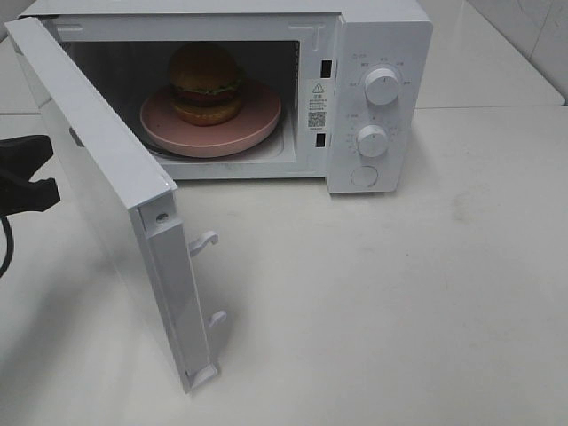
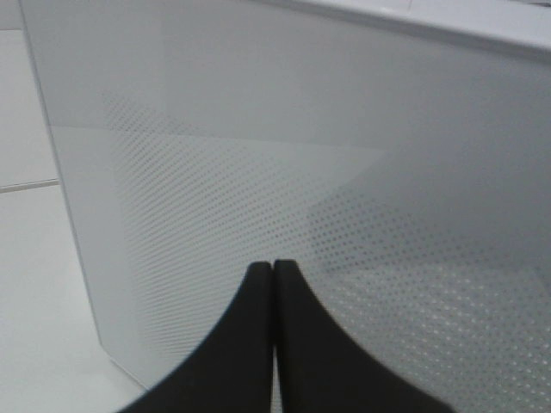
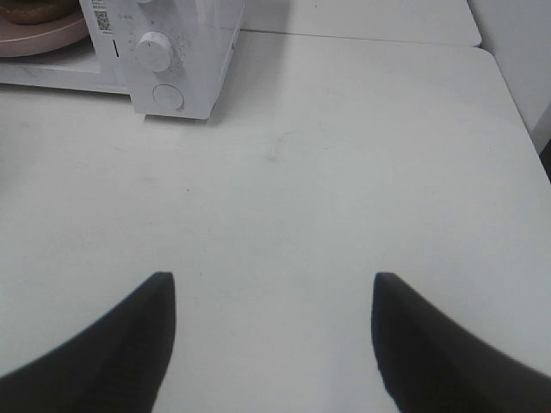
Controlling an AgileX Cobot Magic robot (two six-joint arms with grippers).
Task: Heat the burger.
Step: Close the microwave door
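Black left jaws: pressed together with nothing between them. The left gripper (image 2: 274, 265) is held close to the outer, dot-patterned face of the microwave door (image 2: 344, 172); whether contact is made cannot be told.
Right jaws: spread wide and empty. The right gripper (image 3: 271, 277) hangs over the bare white table (image 3: 344, 172), well apart from the microwave (image 1: 377, 31).
Door: swung wide open, with two white latch hooks (image 1: 204, 241) exposed on its free edge.
Burger: the burger (image 1: 206, 82) is seated upright on the round pink plate (image 1: 259, 117) inside the cavity, roughly centred.
Step in hand: judged to be the closing of the door by the shut left fingertips, before any knob is set.
Where to push: pressure is best applied to the outer face near the free edge, far from the hinge, so that little force is needed.
Path: the door's arc should be followed rather than a straight line, so that the tips are not dragged across the glossy panel.
Finish: the push should be carried through until the hooks are seated in the dark latch slots (image 1: 326, 68) beside the control panel.
Risks: the oven may be shoved or turned on the smooth table, and the plate may be jolted if the door is slammed.
Next: the upper knob (image 1: 382, 86) and lower knob (image 1: 372, 140) lie nearer the right gripper.
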